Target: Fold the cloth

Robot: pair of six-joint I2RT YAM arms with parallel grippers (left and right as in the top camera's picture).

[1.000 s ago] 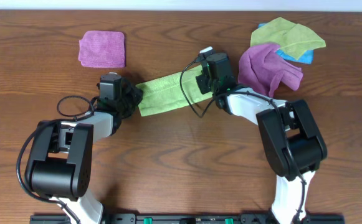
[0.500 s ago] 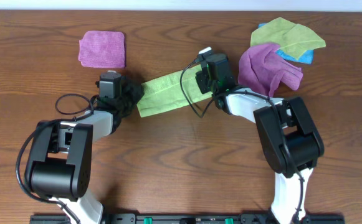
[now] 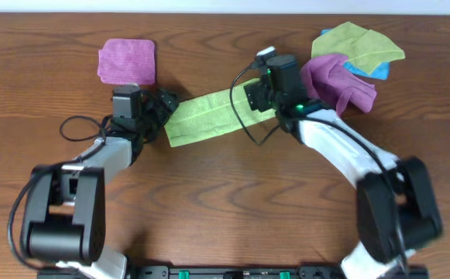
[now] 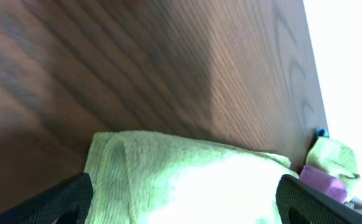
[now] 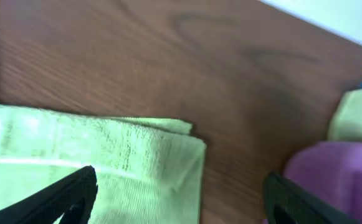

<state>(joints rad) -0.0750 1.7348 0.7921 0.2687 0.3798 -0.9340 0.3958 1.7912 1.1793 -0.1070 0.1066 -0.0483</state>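
Lime-green, the cloth (image 3: 205,118) lies below both arms' wide-spread jaws, seemingly ungripped; fingertips (image 4: 68,196) cropped.

Robotics lab bench; two arms (image 3: 329,143) at wooden table (image 3: 225,209).

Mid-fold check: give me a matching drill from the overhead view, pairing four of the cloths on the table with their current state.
Things:
1. lime-green cloth
2. square purple cloth
3. crumpled purple cloth
4. blue cloth

States:
A. mostly covered by a yellow-green cloth
B. folded into a long strip
C. lying flat and neat
D. bunched in a heap

Pairs: 1-B, 2-C, 3-D, 4-A
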